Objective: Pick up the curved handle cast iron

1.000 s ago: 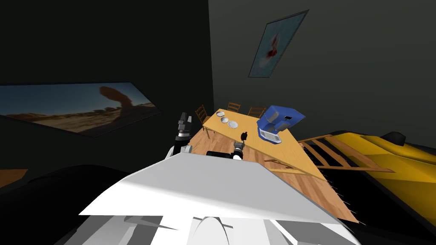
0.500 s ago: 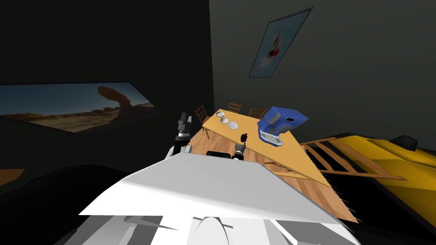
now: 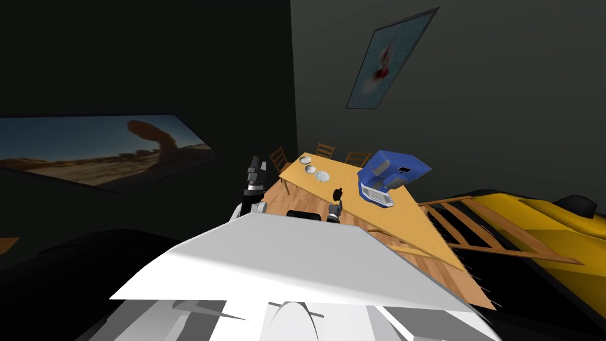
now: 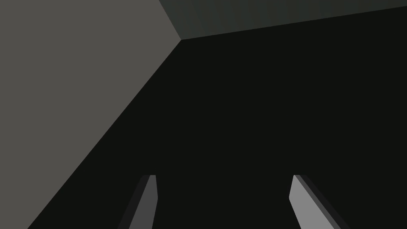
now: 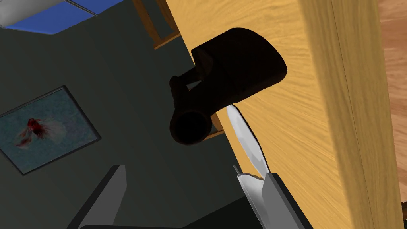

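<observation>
Head view
- Worktop point(image 3: 361, 204): long orange-wood top, running away toward the far wall.
- Pan point(image 3: 338, 192): small and black, on the worktop close to its near edge.
- Right end effector point(image 3: 335, 208): just short of the pan, at the worktop's near edge. Its fingers are too small to read here.
- Left end effector point(image 3: 255, 167): raised off the worktop's left end, well apart from the pan.
- Plates point(image 3: 322, 176): three, pale, in a row toward the far end.
- Blue machine point(image 3: 387, 174): large, blue and white, on the worktop to the right of the pan and apart from it.
- Chairs point(image 3: 324, 150): three, wooden, at the worktop's far end.
- Painting point(image 3: 387, 59): blue with a red blot, on the wall above the worktop.

Left wrist view
- Left end effector point(image 4: 223, 177): spread wide, with nothing between the fingers point(image 4: 308, 202).

Right wrist view
- Right end effector point(image 5: 194, 171): fingers spread and holding nothing.
- Pan point(image 5: 238, 67): black, its base against the worktop, set in from the edge. The handle sticks out off the surface toward the end effector. The round handle end lies beyond the fingertips, roughly in line with the gap between them, and touches neither finger.
- Pale blade point(image 5: 244, 139): thin and white, rising beside one finger as far as the pan. What it is cannot be told.
- Background: the painting and a corner of the blue machine lie past the pan.
</observation>
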Tool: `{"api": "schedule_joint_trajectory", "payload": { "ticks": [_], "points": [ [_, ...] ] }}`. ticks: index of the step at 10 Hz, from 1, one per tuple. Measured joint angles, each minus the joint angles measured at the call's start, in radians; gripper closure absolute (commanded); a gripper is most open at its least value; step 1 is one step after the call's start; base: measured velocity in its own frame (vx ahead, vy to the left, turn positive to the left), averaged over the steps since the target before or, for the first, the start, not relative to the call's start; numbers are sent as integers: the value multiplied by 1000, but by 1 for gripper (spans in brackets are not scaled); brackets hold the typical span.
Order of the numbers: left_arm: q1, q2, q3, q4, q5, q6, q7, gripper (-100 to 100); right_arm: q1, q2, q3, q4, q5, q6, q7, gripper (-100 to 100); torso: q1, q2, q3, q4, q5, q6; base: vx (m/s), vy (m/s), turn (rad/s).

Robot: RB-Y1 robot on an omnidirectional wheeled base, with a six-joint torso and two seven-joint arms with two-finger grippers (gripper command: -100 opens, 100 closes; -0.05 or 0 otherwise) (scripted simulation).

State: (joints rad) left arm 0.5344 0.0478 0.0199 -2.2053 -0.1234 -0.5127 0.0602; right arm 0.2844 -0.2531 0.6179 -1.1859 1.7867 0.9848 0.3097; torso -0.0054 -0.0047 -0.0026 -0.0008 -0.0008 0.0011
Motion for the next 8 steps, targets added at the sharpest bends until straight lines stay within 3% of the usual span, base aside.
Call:
{"api": "schedule_joint_trajectory", "payload": {
  "ticks": [2,3,4,8],
  "points": [
    [0,0,0,0,0,0,0,0,3,-2,3,33,40,24,5,-100,0,-2,-1,0,0,0,89,-59,13],
    [0,0,0,0,0,0,0,0,3,-2,3,35,42,26,6,0,2,1,0,0,0,0,10,-7,1],
    [0,0,0,0,0,0,0,0,3,-2,3,35,42,26,6,-100,4,3,2,1,1,0,-19,42,-6],
    [0,0,0,0,0,0,0,0,-93,-80,71,127,-39,10,-79,-100,12,7,4,1,3,0,-29,104,-10]
  ]
}}
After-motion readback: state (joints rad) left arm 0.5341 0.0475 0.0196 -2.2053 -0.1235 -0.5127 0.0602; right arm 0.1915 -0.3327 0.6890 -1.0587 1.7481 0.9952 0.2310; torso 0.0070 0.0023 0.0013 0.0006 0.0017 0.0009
